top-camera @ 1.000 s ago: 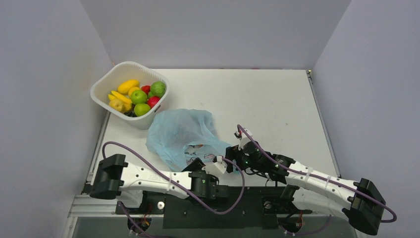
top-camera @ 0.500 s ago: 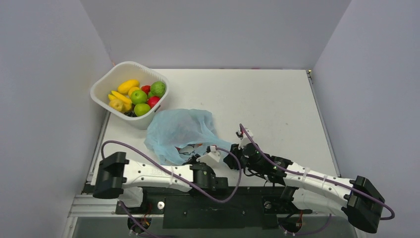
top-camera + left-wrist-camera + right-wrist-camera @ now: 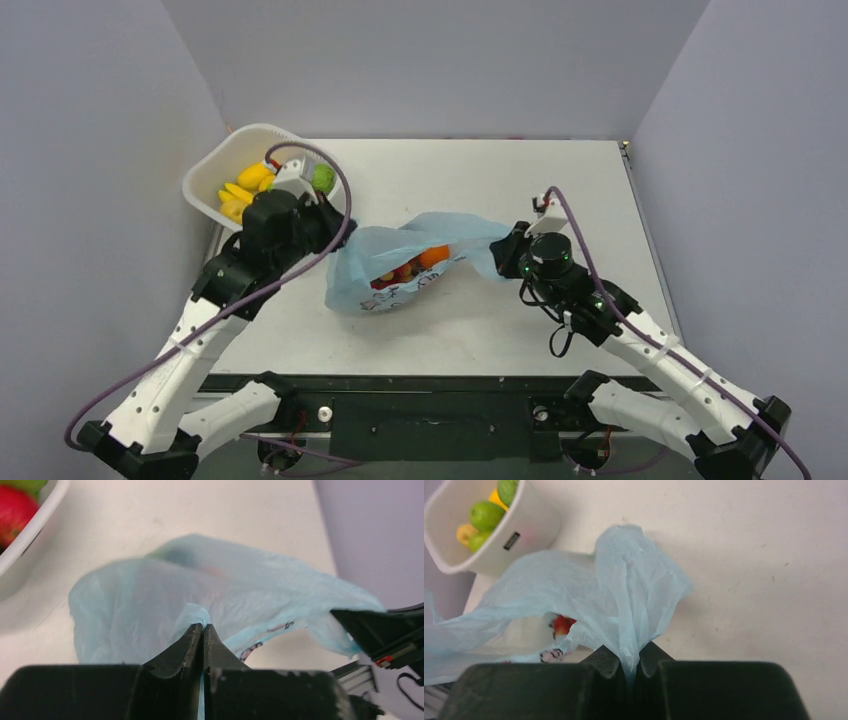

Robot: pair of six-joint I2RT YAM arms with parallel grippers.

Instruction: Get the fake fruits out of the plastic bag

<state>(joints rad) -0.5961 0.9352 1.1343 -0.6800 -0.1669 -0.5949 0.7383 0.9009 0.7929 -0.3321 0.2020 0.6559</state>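
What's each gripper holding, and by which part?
Both pinch the plastic bag: left gripper on film at its left end, right gripper on a gathered fold at its right end.

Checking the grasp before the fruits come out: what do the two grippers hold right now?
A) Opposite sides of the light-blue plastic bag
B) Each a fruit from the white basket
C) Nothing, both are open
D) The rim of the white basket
A: the left gripper and the right gripper are each pinched shut on a fold of the plastic bag, which spans between them.
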